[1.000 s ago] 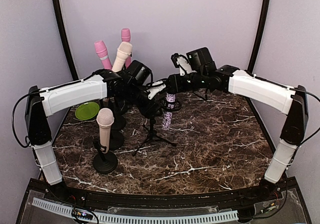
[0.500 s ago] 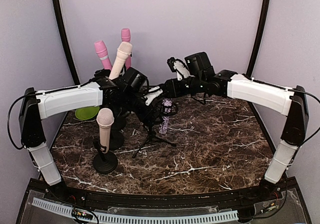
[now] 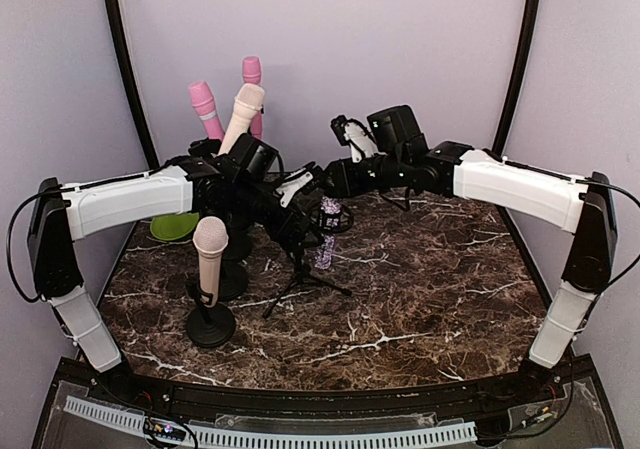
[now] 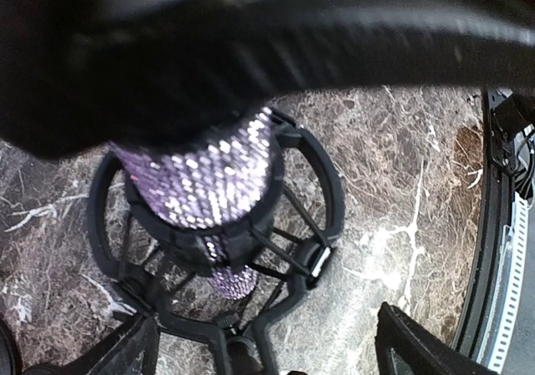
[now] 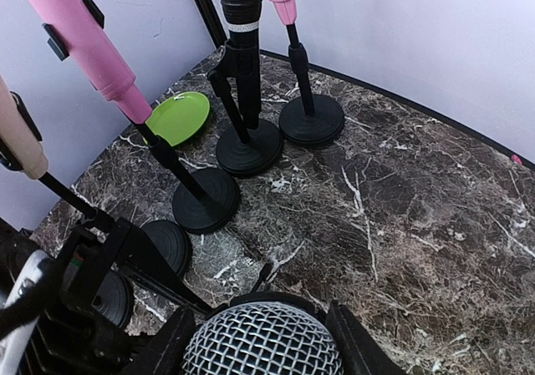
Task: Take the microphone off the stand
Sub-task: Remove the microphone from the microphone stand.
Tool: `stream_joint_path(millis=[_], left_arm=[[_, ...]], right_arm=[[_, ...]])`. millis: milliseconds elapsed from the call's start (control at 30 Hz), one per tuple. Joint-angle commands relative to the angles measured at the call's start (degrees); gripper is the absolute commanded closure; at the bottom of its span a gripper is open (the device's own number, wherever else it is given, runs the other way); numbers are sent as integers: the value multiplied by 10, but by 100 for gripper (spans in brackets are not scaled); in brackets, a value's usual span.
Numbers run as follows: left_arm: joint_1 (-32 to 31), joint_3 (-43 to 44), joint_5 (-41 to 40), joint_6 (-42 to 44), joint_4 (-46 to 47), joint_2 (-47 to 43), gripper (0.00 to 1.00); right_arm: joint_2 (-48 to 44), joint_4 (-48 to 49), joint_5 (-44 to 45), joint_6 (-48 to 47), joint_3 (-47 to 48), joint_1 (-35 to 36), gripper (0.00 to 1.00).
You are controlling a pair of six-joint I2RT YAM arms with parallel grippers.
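- Two grippers meet at the tripod stand (image 3: 300, 281) in the top view. The right gripper (image 3: 335, 181) holds the glittery purple microphone (image 3: 325, 241) from above, and the left gripper (image 3: 300, 226) is just beside it.
- Left wrist: its fingers (image 4: 418, 346) stand wide apart, and the microphone's body sits inside the stand's ring (image 4: 322, 183).
- Right wrist: its fingers (image 5: 347, 337) clamp the mesh head (image 5: 263, 342).

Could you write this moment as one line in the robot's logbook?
left fingers: open, near shock mount | right fingers: shut on microphone head | microphone: seated in mount
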Motion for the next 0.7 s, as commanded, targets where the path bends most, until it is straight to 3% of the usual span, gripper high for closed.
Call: stream_joint_path(millis=[0,300,667], left_arm=[[11,-4,10,-12,17,-25,11],[10,-30,23,6,20,-42,45],[8,-39,22,29,14,-48,77]], right_arm=[[-24,34,-18,6,0,9,70],[-24,27,-15,2,13,10,70],[-27,5,8,25,51,9,70]])
